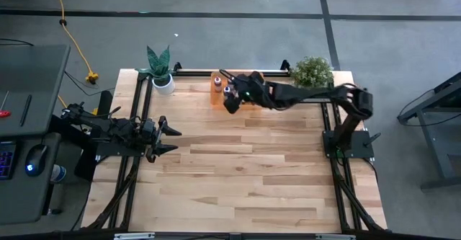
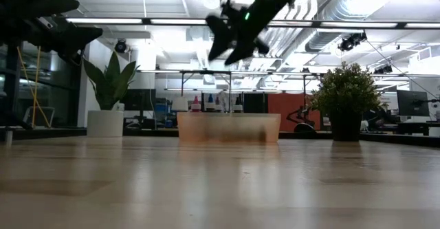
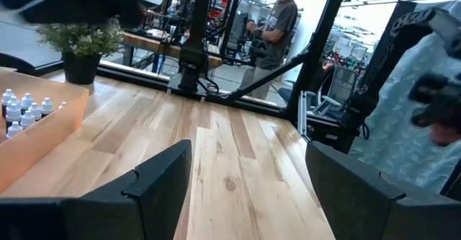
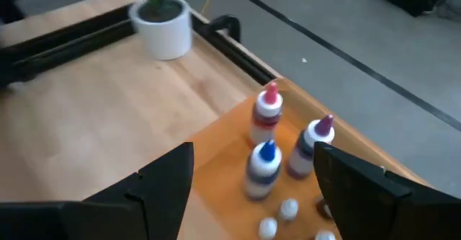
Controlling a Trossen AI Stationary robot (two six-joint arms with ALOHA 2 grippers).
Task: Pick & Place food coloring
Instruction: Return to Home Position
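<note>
The food coloring bottles stand upright in a translucent orange bin [image 1: 216,89] at the table's far middle. In the right wrist view, three larger bottles show there, capped red [image 4: 268,114], purple [image 4: 315,145] and blue [image 4: 263,166], with small whitish droppers [image 4: 288,210] beside them. More whitish droppers [image 3: 20,110] show in the left wrist view. My right gripper [image 1: 232,101] hangs open above the bin [image 2: 229,127], its fingers [image 4: 167,179] clear of the bottles and holding nothing. My left gripper [image 1: 171,139] waits open at the table's left side, pointing level.
A snake plant in a white pot [image 1: 163,81] stands at the far left, and a bushy plant in a dark pot [image 1: 313,71] at the far right. Bare wooden tabletop [image 1: 238,175] stretches toward the near edge. A person [image 3: 277,16] stands in the room beyond the table.
</note>
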